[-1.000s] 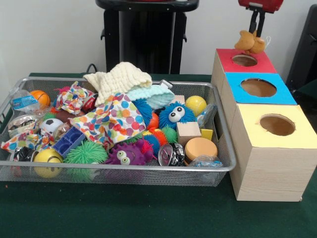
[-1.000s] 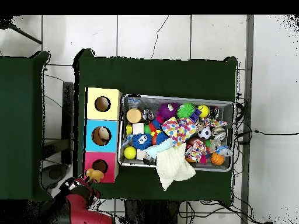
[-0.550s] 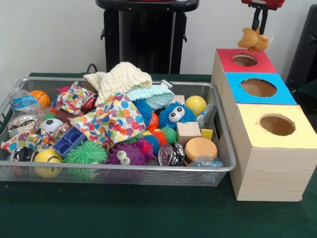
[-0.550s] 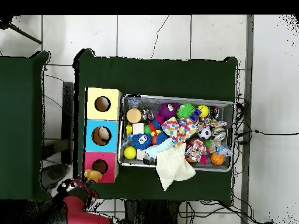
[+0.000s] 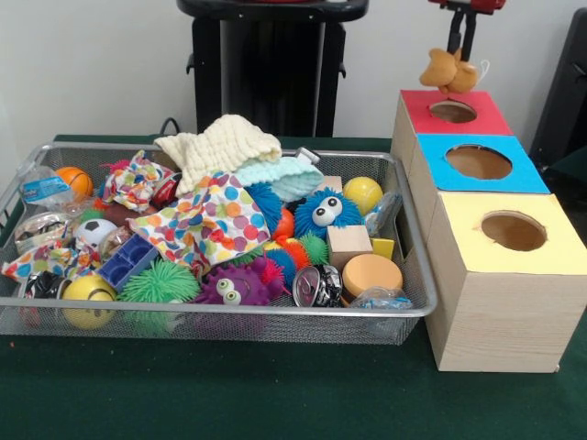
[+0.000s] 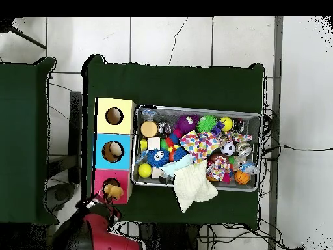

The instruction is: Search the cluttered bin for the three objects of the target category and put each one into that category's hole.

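1. Front view: we see the black pincer coming down at the upper right of the frame, closed on a small tan plush toy.
2. We place the tan plush toy hanging in the air just above the round hole in the red-topped wooden box, not touching it.
3. Below the red-topped wooden box in the frame we see a blue-topped wooden box and a yellow-topped wooden box, all three in a row, touching.
4. Left of the boxes we find the silver wire mesh bin on the green-covered bench, full of toys and cloths.
5. Overhead view: we see the tan plush toy at the lower left, over the red-topped wooden box.
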Available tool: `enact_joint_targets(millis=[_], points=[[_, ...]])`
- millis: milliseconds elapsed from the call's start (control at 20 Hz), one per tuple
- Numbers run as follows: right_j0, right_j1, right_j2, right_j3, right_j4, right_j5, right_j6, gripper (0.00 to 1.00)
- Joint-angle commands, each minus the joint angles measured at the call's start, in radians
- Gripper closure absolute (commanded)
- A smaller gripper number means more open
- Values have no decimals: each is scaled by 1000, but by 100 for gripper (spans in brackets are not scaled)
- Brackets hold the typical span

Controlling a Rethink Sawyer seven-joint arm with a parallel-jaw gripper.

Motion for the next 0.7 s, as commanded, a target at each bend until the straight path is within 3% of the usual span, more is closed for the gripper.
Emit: enact_joint_targets(millis=[50,450,700], points=[[-87,-22,88,69,-77,21,56,100],[-73,4,66,28,-104,38,88,100],[-1,23,24,-6,-99,65,132,100]])
